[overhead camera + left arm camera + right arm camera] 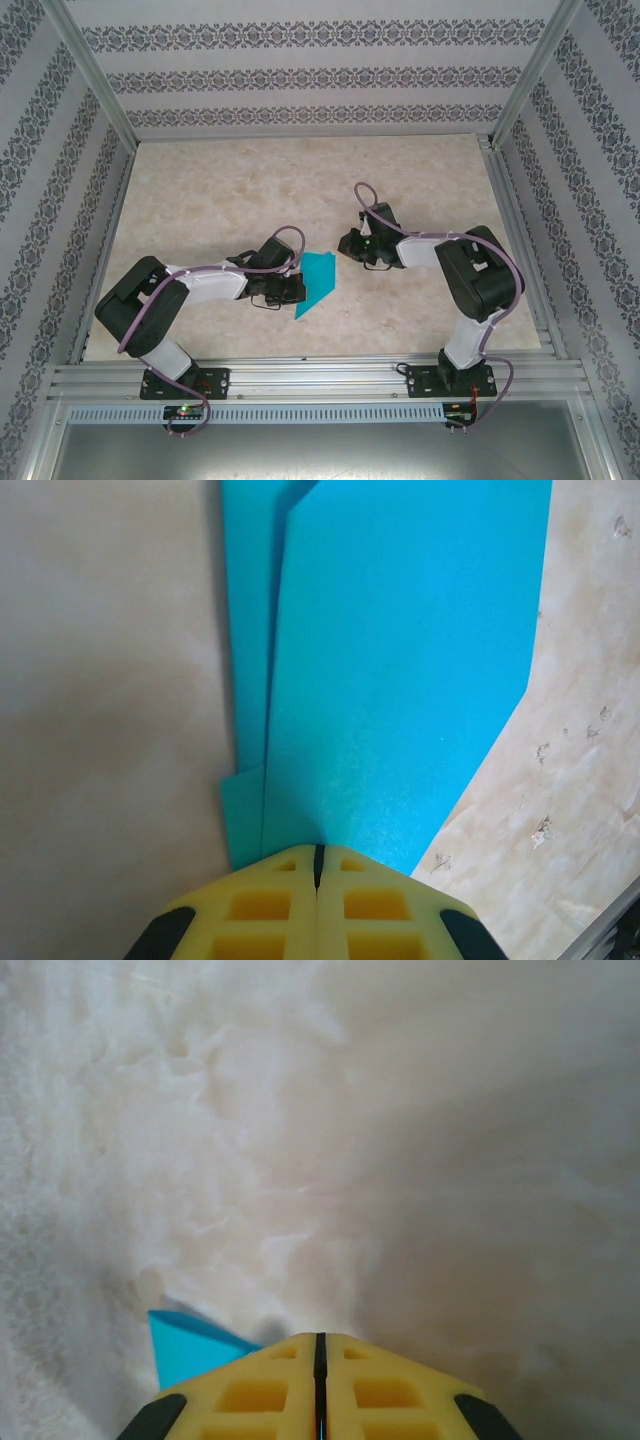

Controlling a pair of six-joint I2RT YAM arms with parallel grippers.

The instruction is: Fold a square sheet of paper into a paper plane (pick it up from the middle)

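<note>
Teal sheet of paper (318, 283), already doubled into layered flaps with one pointed end, is noted near the middle of the desk (220, 190), between the two arms.

Left gripper (318, 865): jaws clenched, the sheet's near edge running in at their tips and judged to be nipped there. Right gripper (320, 1345): jaws clenched on nothing, a teal corner seen just beside the tips.

Risks. In the left wrist view the upper flap is seen standing off the lower layer, a shadow between them. If the sheet is dragged or lifted by that one nipped edge, the flap could be sprung open and the crease lost. Thin paper could be crumpled or torn if the corner is pushed by the right gripper while the other end is held. Flap edges are not squarely matched, so a crooked dart may result.

Surroundings. Patterned walls (300, 75) and aluminium rail (320, 378) are well apart from the sheet. No obstacle is noted between sheet and grippers.
</note>
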